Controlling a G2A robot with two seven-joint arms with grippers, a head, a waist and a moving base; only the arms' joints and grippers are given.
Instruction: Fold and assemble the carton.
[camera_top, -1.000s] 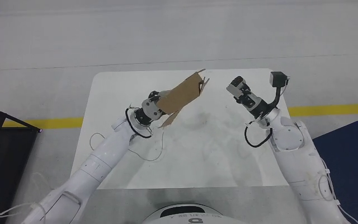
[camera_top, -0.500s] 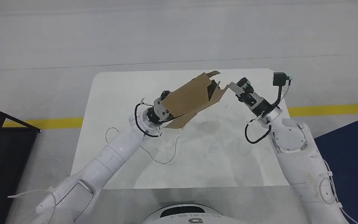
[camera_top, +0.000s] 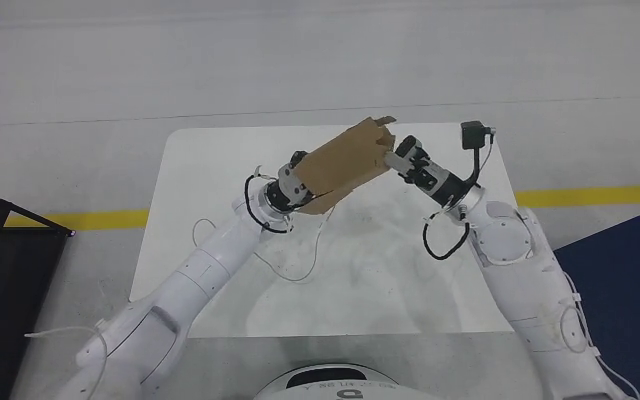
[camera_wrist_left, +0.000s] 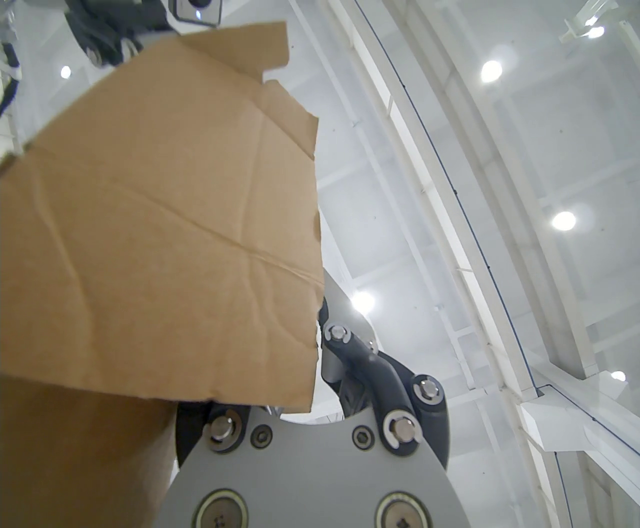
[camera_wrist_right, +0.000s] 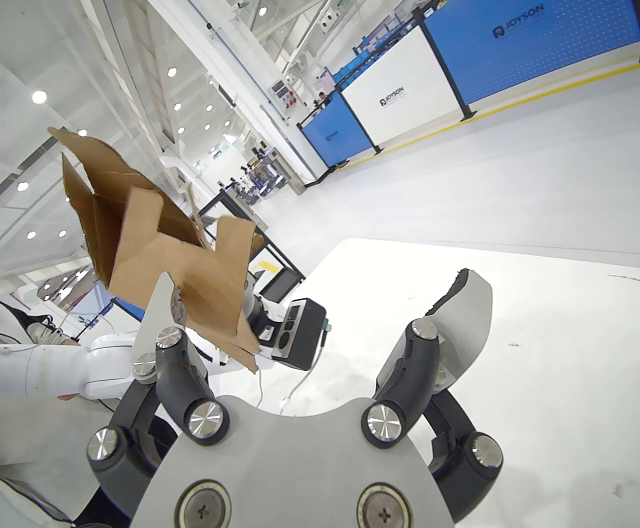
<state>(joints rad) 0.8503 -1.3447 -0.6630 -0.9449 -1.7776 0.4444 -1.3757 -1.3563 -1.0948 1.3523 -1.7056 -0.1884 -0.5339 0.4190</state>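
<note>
Left end effector (camera_top: 293, 185) pinches the carton (camera_top: 345, 163) by its left end, holding it tilted above the desk (camera_top: 200, 220) at upper centre, evidently so the spread right end effector (camera_top: 401, 154) can work the loose end flaps.

Right wrist view, background: big blue partition panel (camera_wrist_right: 550, 55) w/ a dark logo + wordmark near its top. White panel (camera_wrist_right: 400, 120) next to it, same logo + wordmark in dark blue. Smaller blue panel (camera_wrist_right: 340, 145) further back, tiny dark mark, too small to read. All company branding. No numbers legible anywhere.
</note>
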